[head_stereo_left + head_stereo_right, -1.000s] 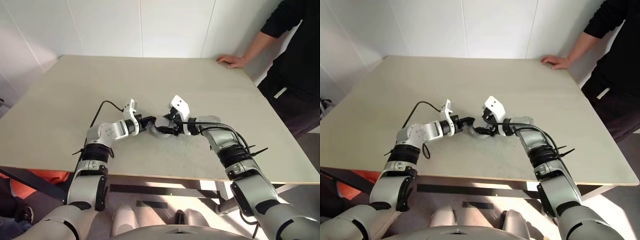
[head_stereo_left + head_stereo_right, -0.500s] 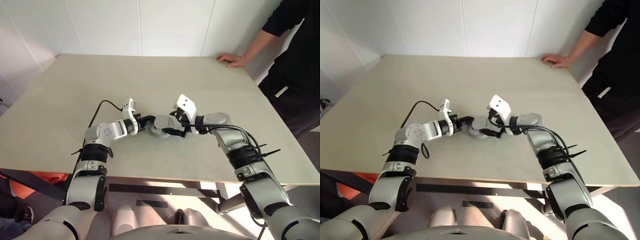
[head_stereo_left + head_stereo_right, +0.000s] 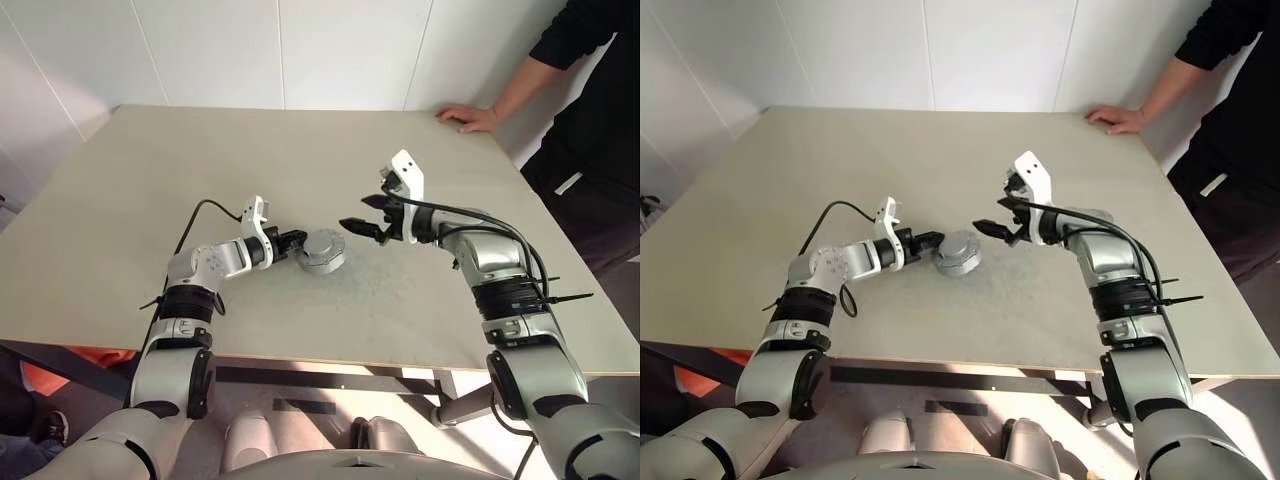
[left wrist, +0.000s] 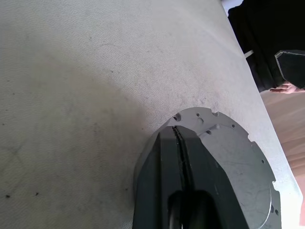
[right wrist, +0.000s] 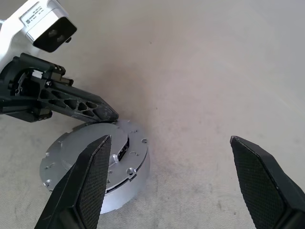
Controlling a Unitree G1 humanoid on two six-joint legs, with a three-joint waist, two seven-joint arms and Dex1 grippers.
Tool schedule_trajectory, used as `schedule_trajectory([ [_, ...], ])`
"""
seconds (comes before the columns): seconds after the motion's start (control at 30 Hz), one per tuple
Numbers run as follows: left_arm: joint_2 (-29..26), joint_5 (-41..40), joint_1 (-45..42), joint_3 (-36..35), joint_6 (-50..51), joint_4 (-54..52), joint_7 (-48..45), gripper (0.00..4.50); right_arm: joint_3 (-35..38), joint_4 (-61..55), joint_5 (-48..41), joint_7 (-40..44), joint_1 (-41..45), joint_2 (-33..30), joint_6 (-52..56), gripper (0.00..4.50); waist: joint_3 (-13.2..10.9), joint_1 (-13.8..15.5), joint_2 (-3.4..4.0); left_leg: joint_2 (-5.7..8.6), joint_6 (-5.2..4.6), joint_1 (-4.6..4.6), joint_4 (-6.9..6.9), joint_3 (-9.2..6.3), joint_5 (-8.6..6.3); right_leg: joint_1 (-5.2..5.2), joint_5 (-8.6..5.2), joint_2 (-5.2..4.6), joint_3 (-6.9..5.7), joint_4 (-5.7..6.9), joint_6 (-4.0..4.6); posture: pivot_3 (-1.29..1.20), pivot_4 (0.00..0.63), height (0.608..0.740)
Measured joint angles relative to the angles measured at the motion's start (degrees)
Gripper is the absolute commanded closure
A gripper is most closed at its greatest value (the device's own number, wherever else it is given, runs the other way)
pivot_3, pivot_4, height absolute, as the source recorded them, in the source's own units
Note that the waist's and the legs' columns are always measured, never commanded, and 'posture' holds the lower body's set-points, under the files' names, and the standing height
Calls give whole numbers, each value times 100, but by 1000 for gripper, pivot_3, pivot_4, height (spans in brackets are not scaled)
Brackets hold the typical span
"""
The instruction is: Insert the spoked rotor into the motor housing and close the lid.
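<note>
The lid [image 3: 323, 249] lies plain silver-grey face up on the motor housing, whose side wall [image 5: 127, 185] shows under the lid's rim. The spoked rotor is hidden. My left gripper [image 3: 298, 239] is shut, its fingertips [image 4: 177, 135] resting against the lid's edge [image 4: 224, 152] with nothing between them. My right gripper [image 3: 355, 213] hangs open above the table, to the right of the lid and apart from it. In the right wrist view its two black fingers [image 5: 88, 183] spread wide, with the lid [image 5: 88, 164] and the left gripper's fingers [image 5: 78, 106] beyond them.
The beige table [image 3: 200, 160] is bare around the housing. A person in black stands at the far right corner with a hand [image 3: 468, 118] resting on the tabletop. The table's near edge [image 3: 330, 355] runs just below my forearms.
My right gripper has lifted off the lid and drawn back up and to the right, jaws wide. The lid stays on the housing. The left gripper has not moved.
</note>
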State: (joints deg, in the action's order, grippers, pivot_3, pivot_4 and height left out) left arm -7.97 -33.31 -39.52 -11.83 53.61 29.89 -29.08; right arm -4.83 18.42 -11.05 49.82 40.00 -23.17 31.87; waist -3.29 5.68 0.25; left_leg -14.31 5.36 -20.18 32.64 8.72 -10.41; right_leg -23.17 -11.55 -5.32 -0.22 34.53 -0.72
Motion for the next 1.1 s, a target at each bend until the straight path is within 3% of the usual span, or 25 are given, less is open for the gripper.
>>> schedule_trajectory([
  [0.23, 86, -69, 114, 7, 63, -202, -205, 4500, -17, -1, -60, -17, -61, 11, 174, 7, -6, -12, 1, -1, 1, -2, -1, 1, 0, -6, 0, 2, 1, 1, 0, 0, 0, 740],
  [0.4, 87, -78, 168, 6, 110, -290, -273, 4500, 211, -88, -381, -107, -75, 32, 874, 7, -9, -3, 0, 0, 1, -7, -1, 1, 0, -8, 0, 1, 0, 1, 0, 0, 0, 740],
  [0.73, 46, -78, 191, -6, 128, -305, -293, 4500, 2140, -230, -2033, -1222, 67, 580, 4517, 7, -9, 5, 1, 0, 8, 0, -3, 1, 5, -8, 0, 2, 3, 5, 0, 0, 0, 740],
  [0.9, 31, -73, 199, -5, 125, -305, -291, 4500, 2588, 318, -1966, -2087, 133, 774, 4630, 7, -9, 8, 2, 0, 19, 2, -8, 1, 11, -9, 0, 1, 3, 6, 0, 0, 0, 740],
  [1.1, 16, -66, 198, -6, 117, -304, -287, 4500, 2655, 619, -1964, -2338, 115, 785, 4576, 7, -9, 20, 2, 1, 25, 8, -19, 1, 14, -8, 0, 2, 3, 6, 0, 0, 0, 740],
])
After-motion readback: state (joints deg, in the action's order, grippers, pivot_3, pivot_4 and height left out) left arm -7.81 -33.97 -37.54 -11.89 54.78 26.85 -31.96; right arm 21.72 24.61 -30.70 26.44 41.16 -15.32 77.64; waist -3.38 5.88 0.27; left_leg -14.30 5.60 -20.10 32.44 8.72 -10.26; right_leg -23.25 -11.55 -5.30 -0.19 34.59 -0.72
